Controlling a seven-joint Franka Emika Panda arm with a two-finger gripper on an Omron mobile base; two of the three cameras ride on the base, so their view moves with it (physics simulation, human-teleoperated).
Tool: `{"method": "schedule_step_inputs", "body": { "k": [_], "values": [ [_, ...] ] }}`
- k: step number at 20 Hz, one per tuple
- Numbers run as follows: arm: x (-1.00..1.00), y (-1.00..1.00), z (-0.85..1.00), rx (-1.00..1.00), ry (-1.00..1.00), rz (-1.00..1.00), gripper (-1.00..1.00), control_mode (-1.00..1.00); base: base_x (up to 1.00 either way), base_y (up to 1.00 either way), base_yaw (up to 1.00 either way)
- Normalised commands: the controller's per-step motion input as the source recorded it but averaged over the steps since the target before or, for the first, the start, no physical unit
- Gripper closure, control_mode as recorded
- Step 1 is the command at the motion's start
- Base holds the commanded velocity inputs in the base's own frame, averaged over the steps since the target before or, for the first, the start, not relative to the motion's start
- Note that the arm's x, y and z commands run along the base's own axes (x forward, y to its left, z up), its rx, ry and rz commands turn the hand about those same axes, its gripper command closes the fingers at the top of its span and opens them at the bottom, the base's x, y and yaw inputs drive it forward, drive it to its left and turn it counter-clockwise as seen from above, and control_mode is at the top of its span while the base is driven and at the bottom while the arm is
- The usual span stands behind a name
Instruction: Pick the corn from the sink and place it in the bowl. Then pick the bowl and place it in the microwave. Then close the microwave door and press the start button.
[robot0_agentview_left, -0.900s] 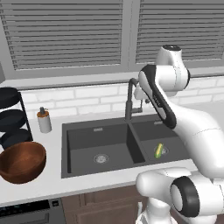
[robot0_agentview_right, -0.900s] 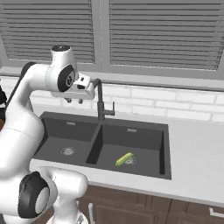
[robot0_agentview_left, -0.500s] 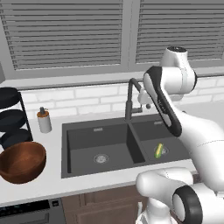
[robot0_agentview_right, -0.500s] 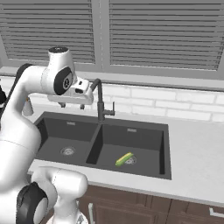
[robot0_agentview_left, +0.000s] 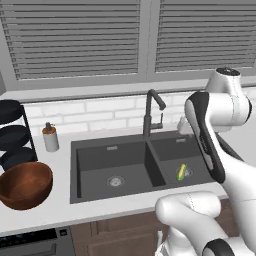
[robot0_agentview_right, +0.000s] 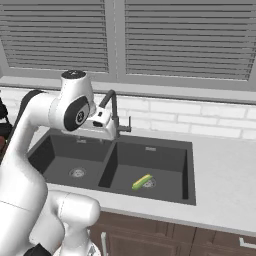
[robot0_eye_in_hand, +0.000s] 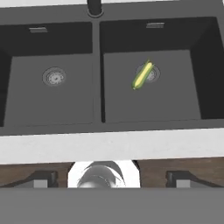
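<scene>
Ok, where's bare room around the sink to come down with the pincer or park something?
The left basin of the sink is bare but for its drain. The counter strip right of the sink is bare too. Crowded: the right basin, where the corn lies over its drain, and the counter left of the sink with the bowl, dish rack and soap bottle.

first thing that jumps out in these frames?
The corn, bright yellow-green against the dark sink, lying across the drain of the right basin. Next, the glossy reddish-brown bowl on the counter left of the sink, in front of a rack of black dishes. The open end effector hangs high above the sink's front edge, looking down into both basins.
</scene>
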Motion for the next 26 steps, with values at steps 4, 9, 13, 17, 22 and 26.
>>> {"method": "schedule_step_inputs", "body": {
  "k": [4, 9, 13, 17, 22, 26],
  "values": [
    [0.16, -0.71, -0.16, 0.02, 0.02, 0.0, -1.0, -1.0, 0.0, 0.0, 0.0],
    [0.43, -0.66, -0.1, 0.05, 0.01, 0.0, -1.0, -1.0, 0.0, 0.0, 0.0],
    [0.41, -0.48, -0.38, 0.01, 0.0, 0.0, -1.0, -1.0, 0.0, 0.0, 0.0],
    [0.28, -0.47, -0.54, 0.0, -0.01, 0.0, -1.0, -1.0, 0.0, 0.0, 0.0],
    [0.49, -0.42, -0.52, 0.0, 0.0, 0.0, -1.0, -1.0, 0.0, 0.0, 0.0],
    [0.6, -0.29, -0.49, 0.0, 0.0, 0.0, -1.0, -1.0, 0.0, 0.0, 0.0]
  ]
}}
